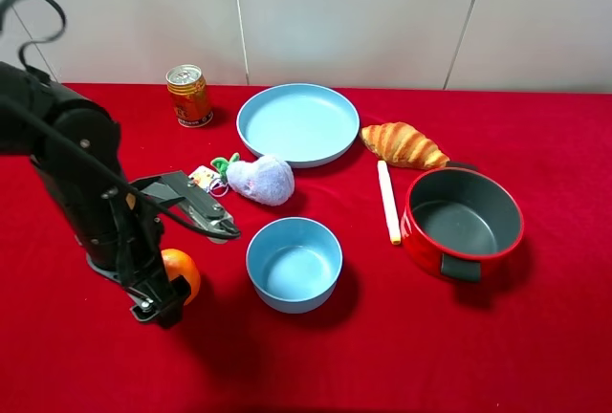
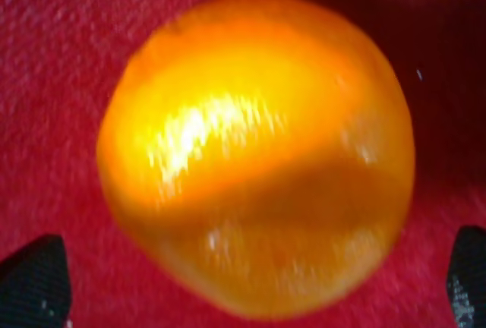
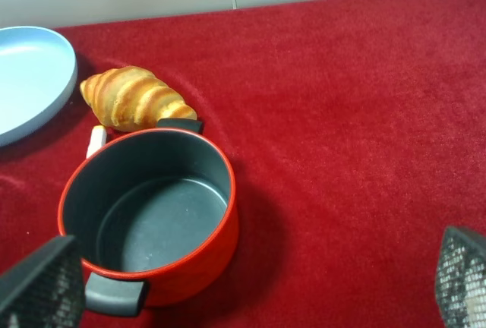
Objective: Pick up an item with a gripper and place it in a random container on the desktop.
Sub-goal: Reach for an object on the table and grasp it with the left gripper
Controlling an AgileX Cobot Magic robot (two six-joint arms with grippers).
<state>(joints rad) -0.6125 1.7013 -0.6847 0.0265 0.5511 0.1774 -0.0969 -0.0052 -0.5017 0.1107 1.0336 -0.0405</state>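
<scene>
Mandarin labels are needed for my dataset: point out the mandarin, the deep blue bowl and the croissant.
mandarin point(image 2: 254, 153), left wrist view, middle of its glossy skin
deep blue bowl point(image 1: 293, 272), exterior high view, bare inner floor
croissant point(image 3: 135, 99), right wrist view, middle of its crust

left arm: your left arm point(image 1: 72, 160) comes in from the left edge of the high view, bulky and black, folded over at the elbow and pointing steeply down toward the near-left.
cable: a black cable point(image 1: 36, 7) loops above its upper part.
left wrist: turned downward, with a grey metal piece point(image 1: 191, 203) jutting from it toward the middle.
left gripper: your left gripper point(image 2: 250, 286) sits low with its jaws spread wide; only the two black textured fingertips point(image 2: 34, 282) show, far apart and pressing on nothing.
right gripper: your right gripper point(image 3: 250, 286) shows only in its own wrist camera, jaws spread wide, meshed black tips far apart, gripping nothing.
</scene>
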